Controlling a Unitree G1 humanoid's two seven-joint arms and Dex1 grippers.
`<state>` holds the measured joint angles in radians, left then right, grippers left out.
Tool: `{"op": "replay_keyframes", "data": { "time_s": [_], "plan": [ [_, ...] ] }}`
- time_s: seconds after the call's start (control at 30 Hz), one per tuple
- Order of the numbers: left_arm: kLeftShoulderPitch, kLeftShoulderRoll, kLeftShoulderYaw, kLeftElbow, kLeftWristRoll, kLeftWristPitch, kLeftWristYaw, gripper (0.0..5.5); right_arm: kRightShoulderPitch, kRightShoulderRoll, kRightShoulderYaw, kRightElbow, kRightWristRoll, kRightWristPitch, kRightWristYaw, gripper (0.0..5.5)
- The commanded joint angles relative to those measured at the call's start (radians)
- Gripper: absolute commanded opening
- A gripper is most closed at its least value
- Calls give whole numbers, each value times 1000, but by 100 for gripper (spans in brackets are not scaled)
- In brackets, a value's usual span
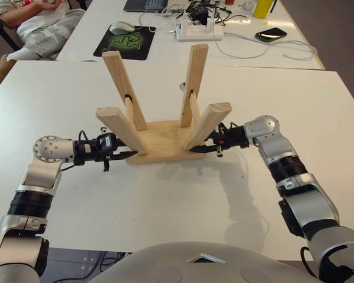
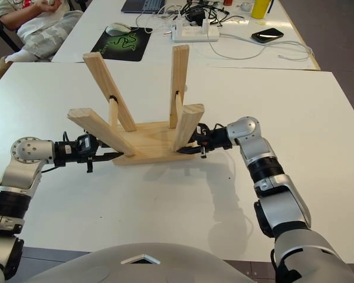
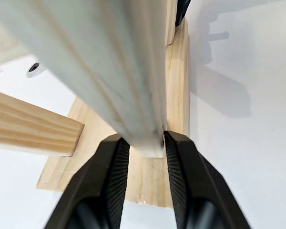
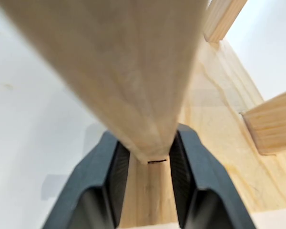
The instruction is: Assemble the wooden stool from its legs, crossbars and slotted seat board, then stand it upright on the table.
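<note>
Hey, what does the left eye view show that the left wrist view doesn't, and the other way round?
Extra in the left eye view: the whole stool upside down with four legs up, the right gripper at the front-right leg, and a mouse pad on the far table.
Extra in the left wrist view: the ribbed pads pressed on both sides of the front-left leg where it meets the seat board.
Shared: the left gripper, that leg, the seat board, and the white table.
</note>
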<state>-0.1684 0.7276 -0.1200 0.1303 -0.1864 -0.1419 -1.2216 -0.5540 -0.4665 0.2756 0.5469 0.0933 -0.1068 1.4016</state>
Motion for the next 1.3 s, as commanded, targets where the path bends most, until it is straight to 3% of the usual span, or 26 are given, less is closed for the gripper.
{"op": "replay_keyframes", "data": {
  "time_s": [0.03,0.17,0.3,0.43,0.63,0.8,1.0,1.3],
  "plan": [
    [91,-16,-33,-198,-65,63,-5,107,40,-33,-56,-175,106,120,24,109],
    [129,7,-18,-398,-165,243,15,107,96,-134,-73,-374,179,301,111,110],
    [45,54,59,-564,-550,746,78,107,17,-345,-36,-593,422,724,210,110],
    [-15,80,98,-531,-854,1137,142,107,-135,-499,83,-622,652,1011,212,110],
    [-110,49,117,-330,-1122,1531,213,105,-249,-538,208,-529,773,1247,212,110],
    [-189,-55,147,-150,-1182,1696,320,105,-243,-525,234,-480,842,1421,212,109],
    [-252,-103,154,-66,-1152,1755,393,105,-115,-510,212,-456,796,1440,195,109],
    [-262,-94,140,-74,-1093,1753,409,104,66,-420,60,-456,771,1429,34,109]
  ]
}}
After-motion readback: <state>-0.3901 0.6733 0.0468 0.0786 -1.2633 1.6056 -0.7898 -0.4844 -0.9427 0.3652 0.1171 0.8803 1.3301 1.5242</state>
